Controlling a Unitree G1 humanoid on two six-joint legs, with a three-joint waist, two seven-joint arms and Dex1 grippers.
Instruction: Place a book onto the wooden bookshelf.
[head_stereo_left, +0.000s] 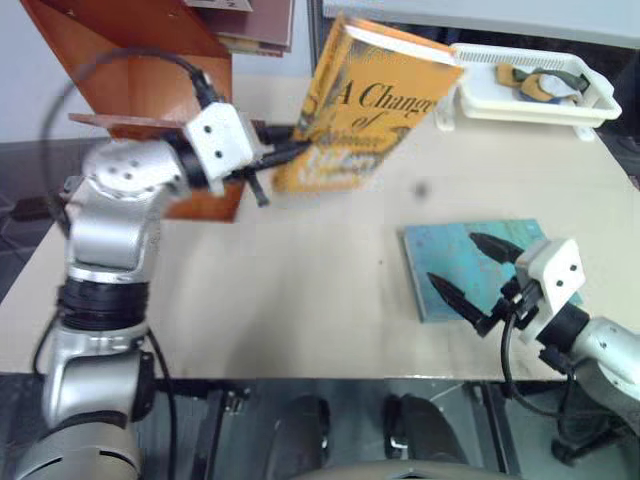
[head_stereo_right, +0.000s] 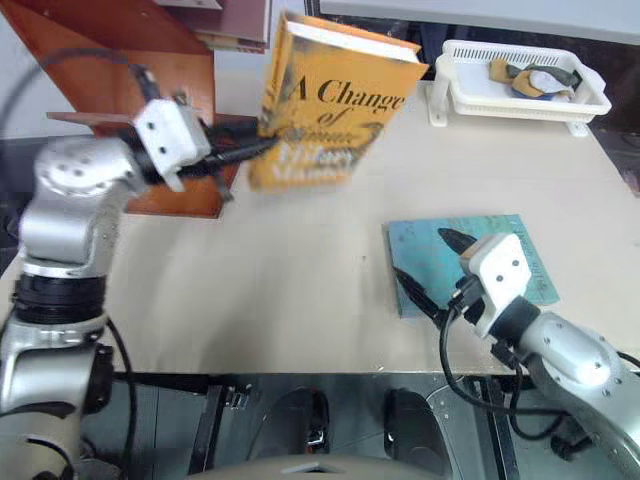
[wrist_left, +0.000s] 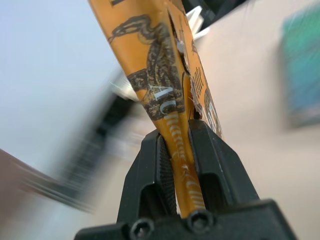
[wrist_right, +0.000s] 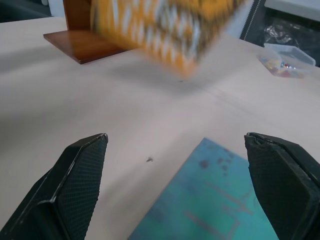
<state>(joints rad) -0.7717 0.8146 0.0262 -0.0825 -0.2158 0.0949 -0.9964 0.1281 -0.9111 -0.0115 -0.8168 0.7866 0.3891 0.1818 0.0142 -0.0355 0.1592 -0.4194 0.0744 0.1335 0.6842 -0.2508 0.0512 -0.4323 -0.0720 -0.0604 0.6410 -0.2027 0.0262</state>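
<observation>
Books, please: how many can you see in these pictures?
3, maybe more: orange book clamped in the left gripper, teal book flat on the table, and one on the bookshelf at top.

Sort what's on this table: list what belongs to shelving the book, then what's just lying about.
Belongs to the job:
- orange-yellow book, off the table, clamped in the left gripper
- wooden bookshelf

Lying about:
- teal book, flat on the table, with the open right gripper over it
- white tray at the far edge

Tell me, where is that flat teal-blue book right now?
The flat teal-blue book lies on the beige table, on the robot's right side, with the open right pincer hovering just above its near edge.
</observation>
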